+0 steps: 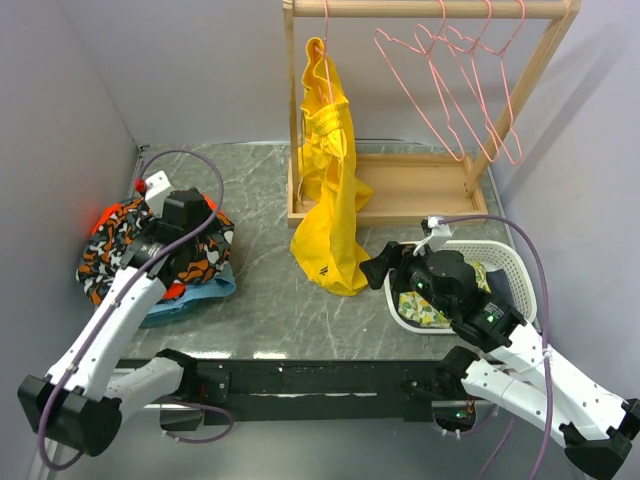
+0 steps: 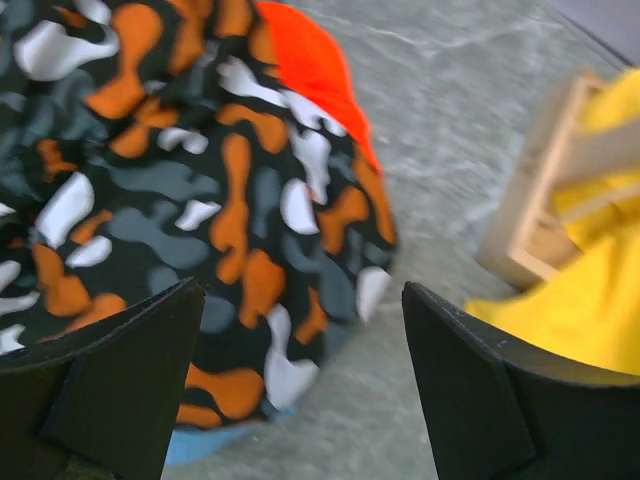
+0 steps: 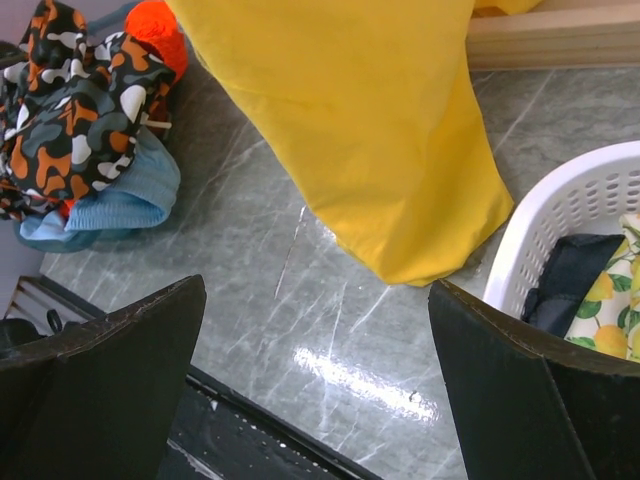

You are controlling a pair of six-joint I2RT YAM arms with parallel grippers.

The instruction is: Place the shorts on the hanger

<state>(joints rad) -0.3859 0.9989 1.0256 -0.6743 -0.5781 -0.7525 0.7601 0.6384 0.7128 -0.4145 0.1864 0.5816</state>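
No text, label, brand, number or sign can be read in any view. The only candidate is a small dark mark (image 1: 322, 271) near the lower hem of the yellow garment (image 1: 335, 225) in the top view, and it is too small to make out.
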